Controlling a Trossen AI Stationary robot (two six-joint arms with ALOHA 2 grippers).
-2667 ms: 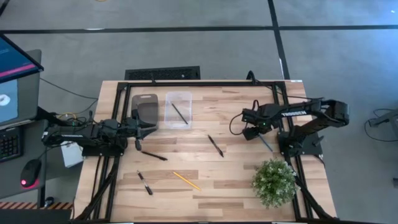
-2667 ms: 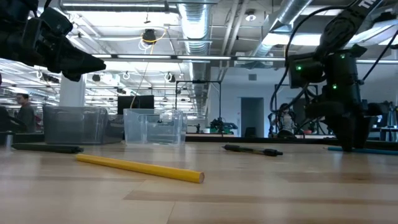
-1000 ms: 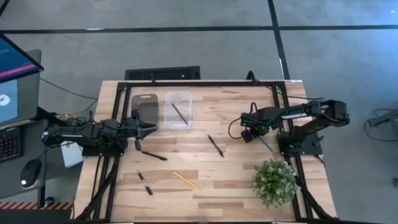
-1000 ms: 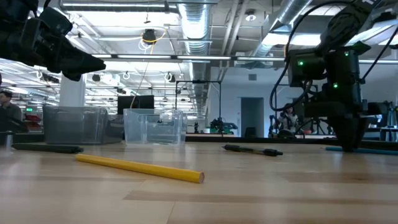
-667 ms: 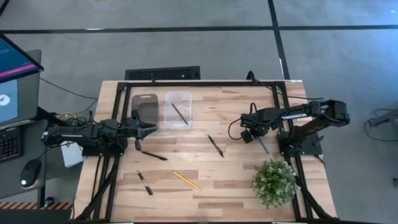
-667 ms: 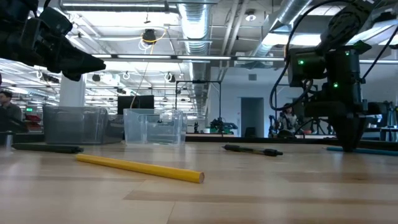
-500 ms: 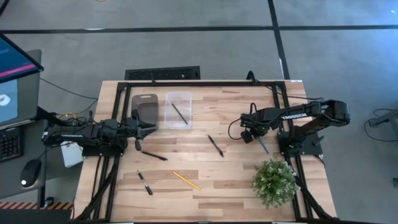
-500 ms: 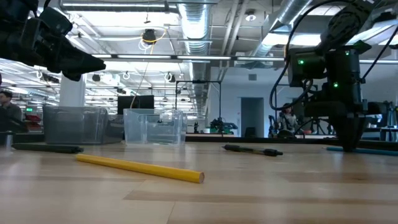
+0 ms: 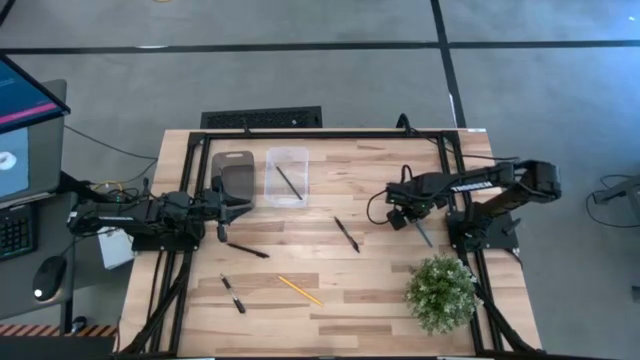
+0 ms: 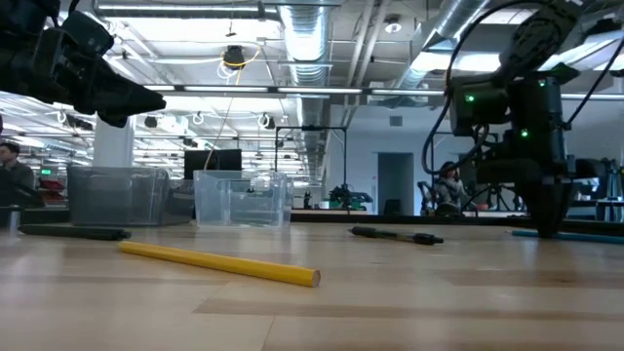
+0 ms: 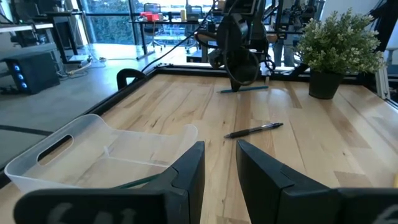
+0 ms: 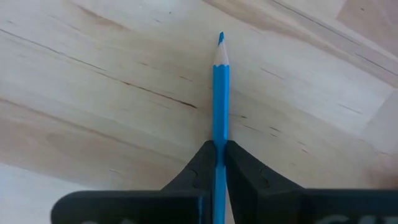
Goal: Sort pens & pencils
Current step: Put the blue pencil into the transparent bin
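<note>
Slippage is the risk: the right tool (image 12: 217, 163) is closed thinly on the blue pencil (image 12: 220, 93) lying near the worktop's (image 9: 380, 290) right edge, so lifting could tip it out. The left tool (image 11: 219, 163) waits slightly open, holding nothing, near the left edge.

Pale wood-grain worktop (image 9: 330, 300) with darker streaks. Blue pencil (image 12: 220, 106), bare wood at its tip; yellow pencil (image 9: 299, 290); black pens (image 9: 346, 234); green plant (image 9: 440, 292); clear bins (image 9: 287, 176).
</note>
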